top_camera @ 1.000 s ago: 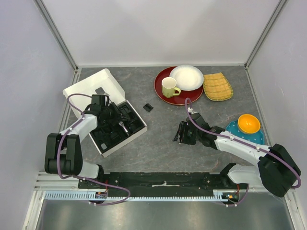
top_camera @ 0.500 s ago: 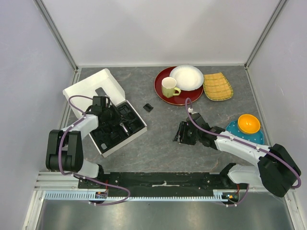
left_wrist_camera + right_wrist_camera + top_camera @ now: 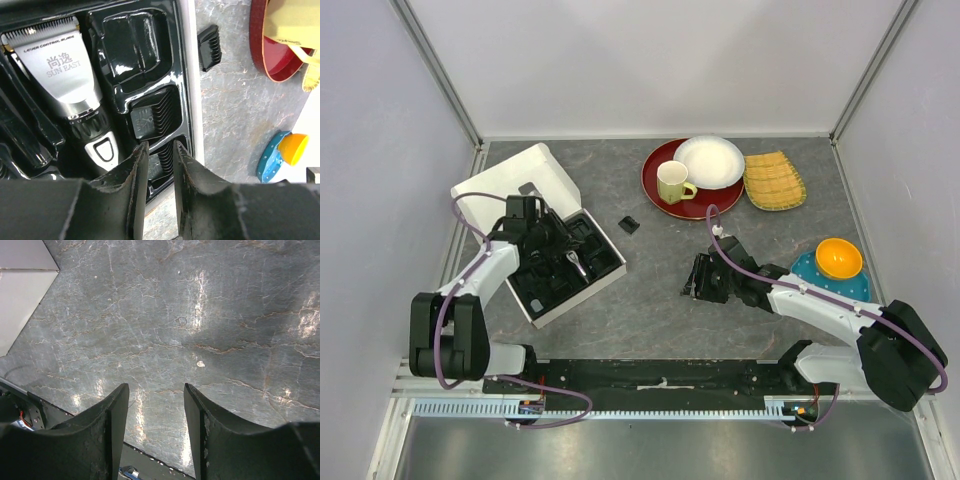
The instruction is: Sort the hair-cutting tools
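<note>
We're getting bare table (image 3: 650,300) all round the right gripper (image 3: 155,390), so passing is easy there. The left gripper (image 3: 157,150) is sitting in a tight spot over the black tray (image 3: 186,60): clipper (image 3: 65,85) crowding one side, seated comb guard (image 3: 152,120) just ahead, white box (image 3: 197,100) rim beyond. Loose comb guard (image 3: 630,225) is lying with open table around it.

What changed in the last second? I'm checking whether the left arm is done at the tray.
The left gripper shifted slightly toward the far left over the tray, its elbow swinging outward. Its jaws now stand slightly apart and empty. The right gripper and the loose comb guard stayed put.
</note>
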Tool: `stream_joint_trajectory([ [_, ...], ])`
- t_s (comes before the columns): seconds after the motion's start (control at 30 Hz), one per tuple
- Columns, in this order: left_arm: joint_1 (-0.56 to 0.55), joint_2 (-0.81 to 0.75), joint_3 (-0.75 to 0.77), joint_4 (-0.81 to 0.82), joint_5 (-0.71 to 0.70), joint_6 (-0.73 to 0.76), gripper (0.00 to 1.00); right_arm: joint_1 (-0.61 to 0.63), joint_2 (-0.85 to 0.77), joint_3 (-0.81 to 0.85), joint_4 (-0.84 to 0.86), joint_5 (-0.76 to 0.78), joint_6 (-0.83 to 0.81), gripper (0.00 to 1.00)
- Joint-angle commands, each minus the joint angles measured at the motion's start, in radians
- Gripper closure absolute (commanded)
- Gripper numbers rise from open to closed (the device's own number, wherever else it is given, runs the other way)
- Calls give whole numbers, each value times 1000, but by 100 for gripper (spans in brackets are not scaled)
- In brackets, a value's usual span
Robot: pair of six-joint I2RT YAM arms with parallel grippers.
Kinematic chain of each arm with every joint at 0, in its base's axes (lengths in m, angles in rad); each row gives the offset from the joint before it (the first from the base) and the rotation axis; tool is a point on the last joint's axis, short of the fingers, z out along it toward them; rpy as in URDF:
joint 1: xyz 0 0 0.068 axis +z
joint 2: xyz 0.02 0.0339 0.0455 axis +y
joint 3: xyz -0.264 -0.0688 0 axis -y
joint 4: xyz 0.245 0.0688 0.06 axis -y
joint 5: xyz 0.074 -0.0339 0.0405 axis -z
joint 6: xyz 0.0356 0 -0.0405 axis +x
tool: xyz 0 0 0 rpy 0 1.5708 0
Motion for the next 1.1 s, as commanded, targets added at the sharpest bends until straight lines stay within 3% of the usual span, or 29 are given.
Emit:
stream_joint_trajectory([
  [0.0, -6, -18, 36, 38, 21, 12, 67, 0, -4, 15, 17, 19, 4, 44],
  [0.33, -27, 75, 27, 200, 33, -24, 73, 0, 36, 55, 17, 28, 0, 44],
  [0.67, -52, 183, 7, 245, -6, -19, 75, 2, 64, 108, 17, 40, -2, 44],
  [0.93, -52, 66, 33, 175, -32, 6, 72, 2, 99, 197, -19, 83, 0, 43],
  [1.07, -50, -30, 65, 112, -49, 19, 64, 9, 153, 289, -36, 154, -2, 39],
])
